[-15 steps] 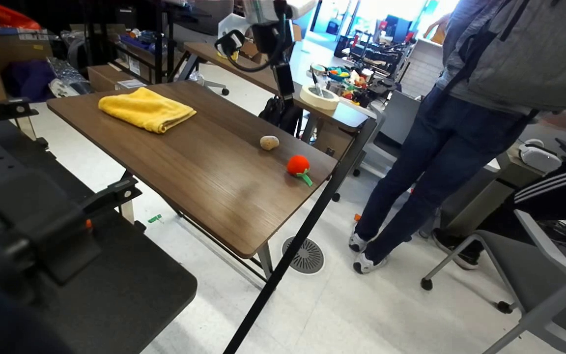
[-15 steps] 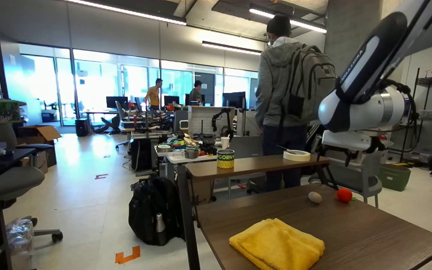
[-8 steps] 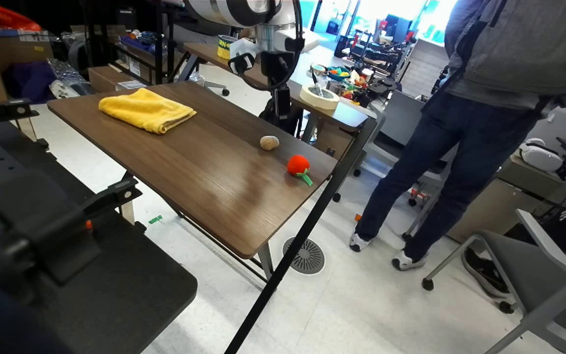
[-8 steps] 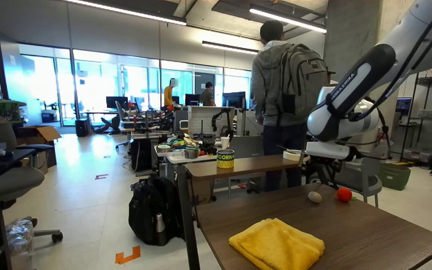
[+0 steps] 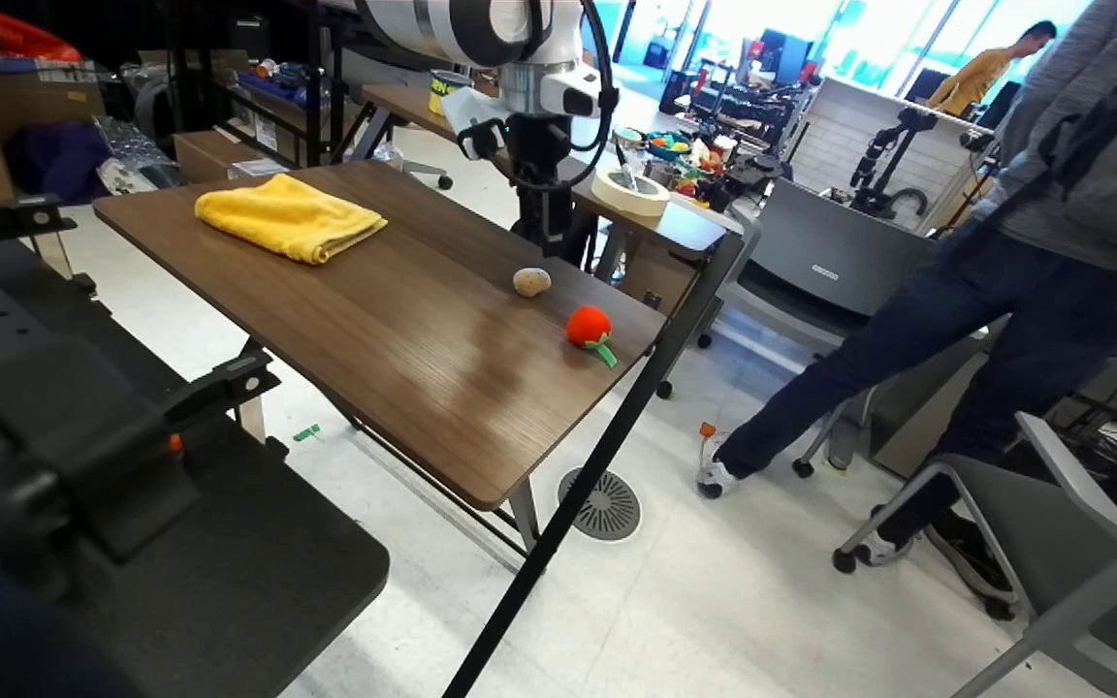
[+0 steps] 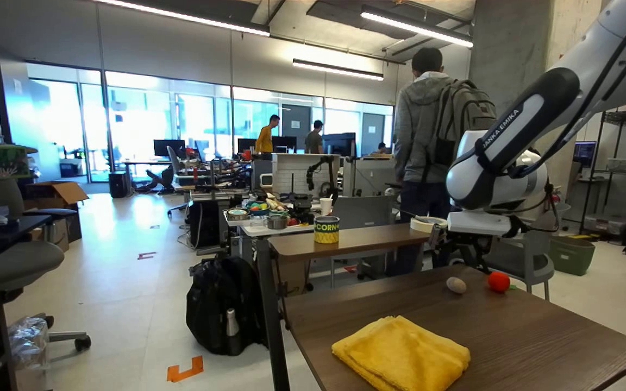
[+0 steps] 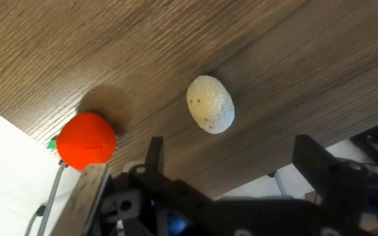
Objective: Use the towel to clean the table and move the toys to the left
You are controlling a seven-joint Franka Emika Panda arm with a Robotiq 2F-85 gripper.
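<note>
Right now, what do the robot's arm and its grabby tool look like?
The arm is smooth and rounded, white and black, with lettering ending in "EMIKA". A black cable curves near its wrist. The tool is mostly black, with two blocky dark fingers.

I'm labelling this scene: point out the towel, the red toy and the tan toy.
Towel (image 5: 285, 217), in an exterior view: middle of its upper surface.
Red toy (image 7: 85, 139), in the wrist view: middle of its round red body.
Tan toy (image 7: 210, 105), in the wrist view: middle of its upper side.
</note>
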